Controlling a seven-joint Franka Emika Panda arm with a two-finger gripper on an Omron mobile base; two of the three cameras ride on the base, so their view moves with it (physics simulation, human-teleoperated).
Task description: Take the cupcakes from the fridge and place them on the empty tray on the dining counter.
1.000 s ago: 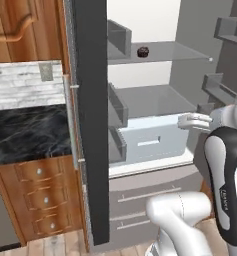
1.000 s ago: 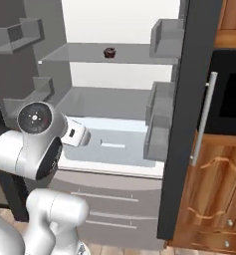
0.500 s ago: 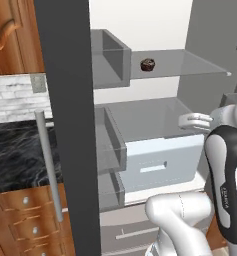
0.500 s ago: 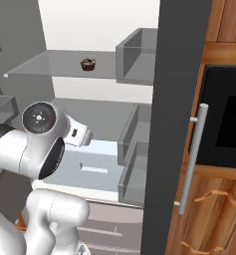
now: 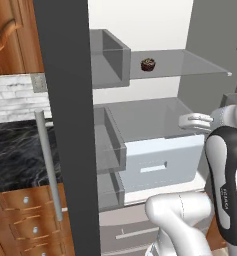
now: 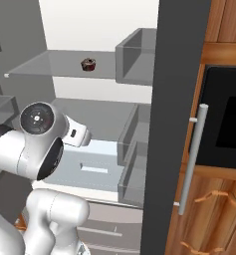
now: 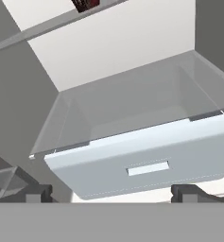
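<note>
A glass shelf (image 5: 190, 65) spans the open fridge (image 6: 89, 30), high above the wide-spread jaws. One dark chocolate cupcake (image 5: 148, 64) sits directly on it, above and left of the jaws in the hand view. Straight ahead of the jaws, below that shelf, stands a pale crisper drawer (image 7: 146, 160).

cupcake (image 7: 86, 4): cut by the hand view's top edge, only its dark underside shows
frosting: too small to tell
fridge (image 5: 65, 125): doors cropped top and bottom

Bright, even rendered light, soft shadows (slightly blurred throughout), no glare.
</note>
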